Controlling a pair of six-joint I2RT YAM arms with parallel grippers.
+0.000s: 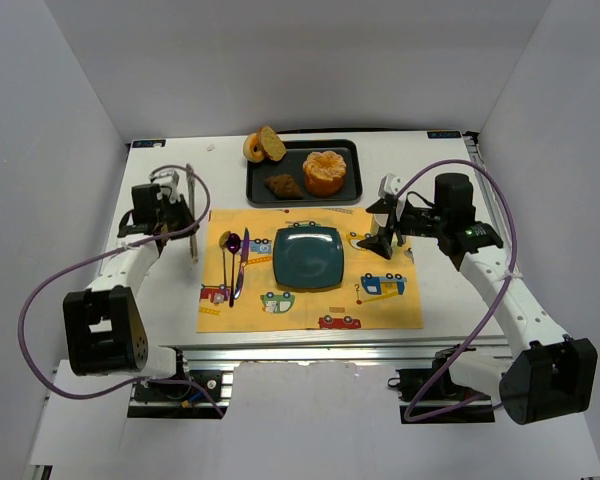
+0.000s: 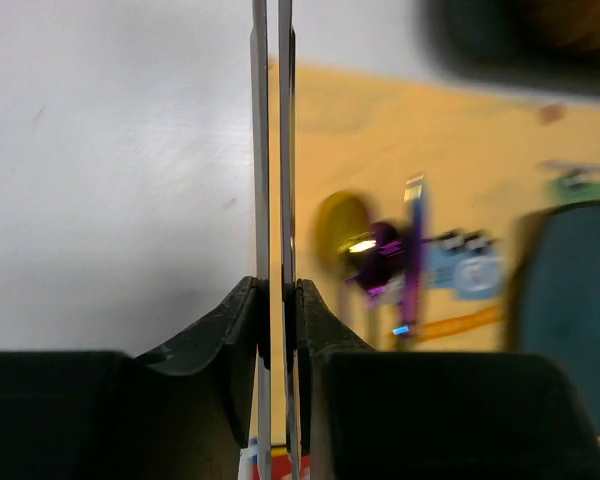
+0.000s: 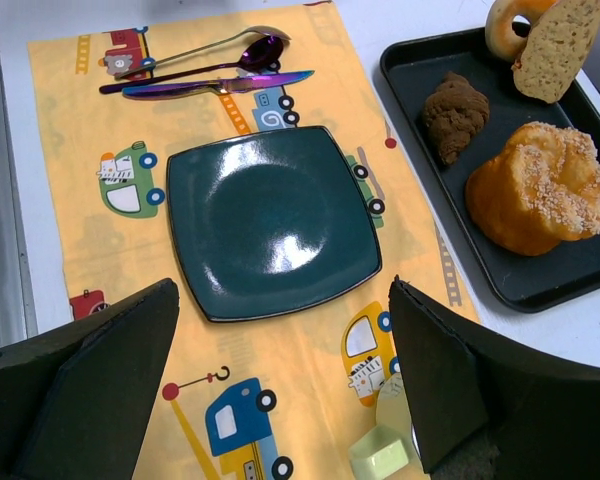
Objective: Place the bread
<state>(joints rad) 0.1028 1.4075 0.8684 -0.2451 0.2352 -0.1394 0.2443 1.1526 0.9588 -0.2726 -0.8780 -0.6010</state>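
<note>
**Bread.** The bread [image 3: 455, 112] is a small, dark brown, lumpy piece, roughly triangular, with a rough crust. It lies flat in the black tray [image 3: 450, 190], in the half of the tray nearer the placemat [image 3: 80, 200]. It sits just beside a large orange bun [image 3: 540, 185] topped with pale crumbs, and apart from it. A ring donut [image 3: 510, 25] and a cut roll [image 3: 555, 45] rest at the tray's far edge. No fingers touch the bread.

**Left gripper.** The left gripper [image 2: 277, 300] has its fingers clamped on a pair of thin metal tongs [image 2: 270, 150], whose two blades are pressed almost together. It is over the bare bench [image 1: 435, 300], left of the placemat.

**Right gripper.** The right gripper [image 3: 282, 290] has its fingers wide apart and holds nothing. It hangs over the placemat, beside the square teal plate [image 3: 270, 215].
</note>
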